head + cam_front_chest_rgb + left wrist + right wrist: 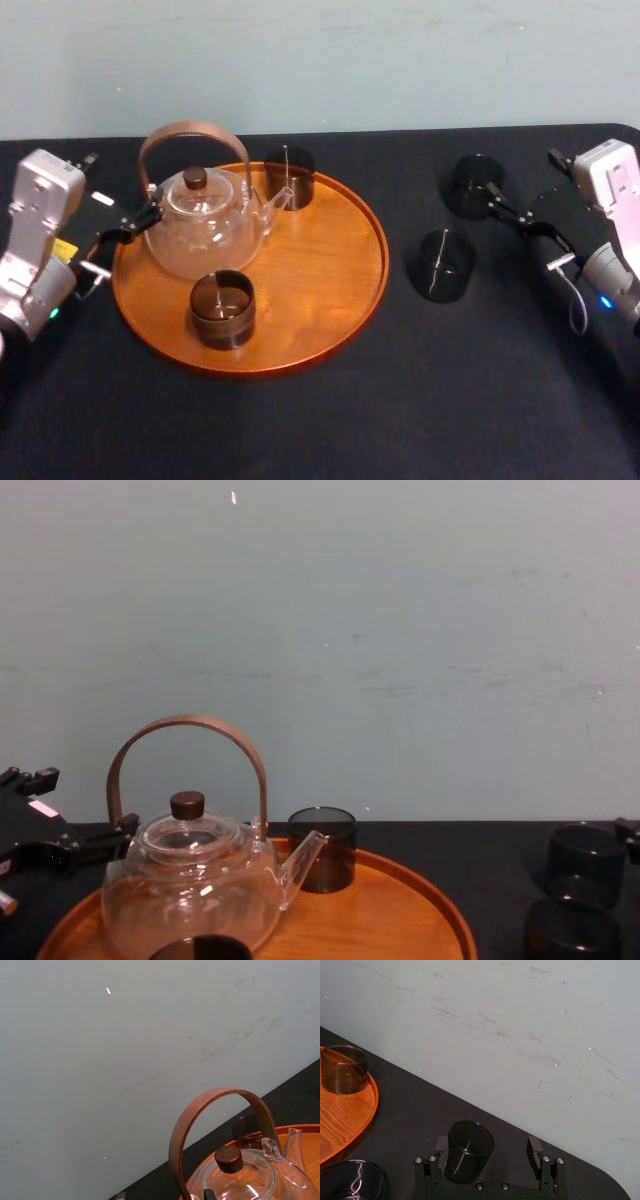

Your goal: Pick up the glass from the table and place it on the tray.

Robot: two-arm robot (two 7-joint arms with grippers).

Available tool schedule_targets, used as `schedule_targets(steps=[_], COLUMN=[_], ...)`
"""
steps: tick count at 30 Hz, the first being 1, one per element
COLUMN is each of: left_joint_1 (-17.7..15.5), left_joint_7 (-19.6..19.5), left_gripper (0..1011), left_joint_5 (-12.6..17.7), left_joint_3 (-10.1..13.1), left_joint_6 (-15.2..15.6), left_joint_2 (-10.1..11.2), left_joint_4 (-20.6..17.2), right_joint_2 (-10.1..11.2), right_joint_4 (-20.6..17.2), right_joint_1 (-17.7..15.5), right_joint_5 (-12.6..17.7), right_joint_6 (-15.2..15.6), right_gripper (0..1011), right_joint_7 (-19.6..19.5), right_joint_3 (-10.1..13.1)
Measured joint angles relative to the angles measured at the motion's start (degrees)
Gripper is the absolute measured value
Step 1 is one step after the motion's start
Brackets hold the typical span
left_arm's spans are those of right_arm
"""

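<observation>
While the black table (320, 430) lay broad under everything, the biggest thing on it was the round orange-brown tray (340, 260), set toward the robot's left. On the tray stood the clear teapot (200, 235) with its bent wooden handle. A dark back glass (290, 175) stood by the spout and a dark front glass (222, 308) near the tray's closer rim. Two more dark glasses stood on the bare cloth to the robot's right, well apart from the tray: the far glass (472, 185) and the near glass (443, 265). The left gripper (140, 218) hung just beside the teapot at the tray's left edge, and it was open. The right gripper (488, 1146) was held well above the table by the far glass with its claw spread wide. In the right wrist view the glass stood upright on the table between the two fingers, closer to one than the other, and nothing was clamped on it. I took this for the reach-and-grasp step, with the pick not yet made. To my eye the next move called for the claw to come down, centre and close gently on the far glass. It would then need lifting clear of the low rim and carrying toward the left past the near glass. The open wood on the tray's right half looked the safest spot for it.
</observation>
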Motion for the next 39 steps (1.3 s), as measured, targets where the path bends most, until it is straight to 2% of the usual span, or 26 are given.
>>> schedule_targets(steps=[39], left_joint_1=[0.0], left_joint_7=[0.0], left_gripper=[1010], left_joint_5=[0.0], left_joint_3=[0.0], left_joint_6=[0.0], left_joint_2=[0.0], left_joint_4=[0.0], right_joint_2=[0.0], right_joint_4=[0.0], right_joint_1=[0.0], right_joint_5=[0.0], right_joint_6=[0.0], right_gripper=[1002], right_joint_7=[0.0], right_joint_3=[0.0])
